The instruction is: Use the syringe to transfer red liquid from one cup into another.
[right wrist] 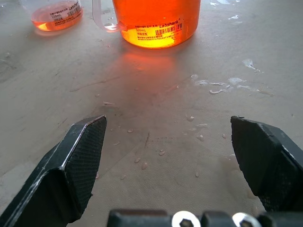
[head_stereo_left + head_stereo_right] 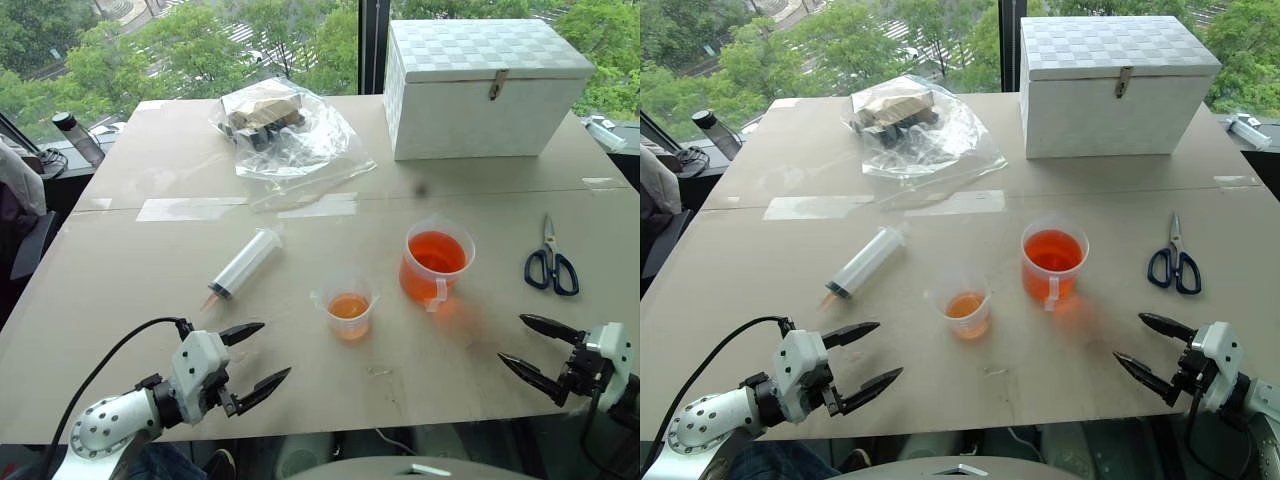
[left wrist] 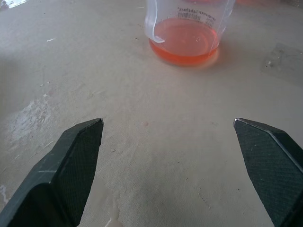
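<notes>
**Before the pick-up: syringe not yet grasped**

Both grippers, left (image 2: pixel 256 354) and right (image 2: pixel 523 344), are held low near the tabletop's (image 2: pixel 150 270) near edge, jaws spread wide and empty. The syringe (image 2: pixel 243 264) lies left of centre, tip toward the near edge. The beaker (image 2: pixel 435 265) of red liquid (image 2: pixel 437 251) stands mid-table, the small cup (image 2: pixel 348 307) just beside it. A reach to the syringe barrel is judged the next requirement.
</notes>
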`<action>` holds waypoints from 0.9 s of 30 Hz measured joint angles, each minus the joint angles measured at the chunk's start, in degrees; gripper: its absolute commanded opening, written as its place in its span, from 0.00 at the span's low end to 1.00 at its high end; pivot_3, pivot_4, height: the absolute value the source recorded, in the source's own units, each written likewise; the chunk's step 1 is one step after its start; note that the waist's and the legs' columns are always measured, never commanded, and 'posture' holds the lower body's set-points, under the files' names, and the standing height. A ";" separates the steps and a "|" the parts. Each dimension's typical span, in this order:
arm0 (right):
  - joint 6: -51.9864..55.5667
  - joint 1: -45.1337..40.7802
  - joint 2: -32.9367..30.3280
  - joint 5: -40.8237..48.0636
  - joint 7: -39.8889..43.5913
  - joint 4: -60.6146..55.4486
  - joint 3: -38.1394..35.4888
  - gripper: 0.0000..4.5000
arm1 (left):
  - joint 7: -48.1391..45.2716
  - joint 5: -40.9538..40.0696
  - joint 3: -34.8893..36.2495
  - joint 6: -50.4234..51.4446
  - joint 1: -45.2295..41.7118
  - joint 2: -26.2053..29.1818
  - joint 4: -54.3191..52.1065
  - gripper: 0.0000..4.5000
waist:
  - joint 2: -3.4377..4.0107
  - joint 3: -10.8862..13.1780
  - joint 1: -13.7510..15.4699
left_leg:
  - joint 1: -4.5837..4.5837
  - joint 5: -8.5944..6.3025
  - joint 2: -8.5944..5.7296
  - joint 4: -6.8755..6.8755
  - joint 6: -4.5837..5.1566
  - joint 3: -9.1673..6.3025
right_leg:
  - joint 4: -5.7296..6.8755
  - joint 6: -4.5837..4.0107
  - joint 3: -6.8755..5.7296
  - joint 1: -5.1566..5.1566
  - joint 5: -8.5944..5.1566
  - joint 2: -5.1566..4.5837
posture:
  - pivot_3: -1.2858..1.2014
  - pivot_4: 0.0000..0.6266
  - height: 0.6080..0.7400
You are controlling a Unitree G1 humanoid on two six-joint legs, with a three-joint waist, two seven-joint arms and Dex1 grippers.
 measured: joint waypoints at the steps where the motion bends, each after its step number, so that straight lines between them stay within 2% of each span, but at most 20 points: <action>1: 0.00 0.00 0.00 0.00 0.00 0.00 0.00 0.99 | 0.00 0.00 0.00 0.00 0.00 0.00 0.00 1.00 | 0.00 0.00 0.00 | 0.00 0.00 0.00 0.00 0.00 0.00 | 0.00 0.00 0.00 0.00 0.00 0.00 | 0.52 0.24 1.00; 19: 0.36 -2.41 -0.12 0.47 1.32 1.52 0.32 0.99 | 2.04 -0.75 1.03 6.80 -1.65 1.69 -3.78 1.00 | -0.06 0.04 0.00 | -0.01 0.00 0.00 0.00 0.00 0.00 | 0.00 0.01 -0.01 0.01 0.01 0.00 | 0.52 0.24 1.00; 27: 2.14 -3.82 -0.12 3.28 0.96 0.14 -0.29 0.99 | 2.76 -0.75 1.26 9.42 -2.81 2.42 -5.13 1.00 | -0.05 0.05 0.00 | -0.02 0.00 0.00 0.00 0.00 0.00 | 0.01 0.01 -0.01 0.01 0.01 0.00 | 0.52 0.24 1.00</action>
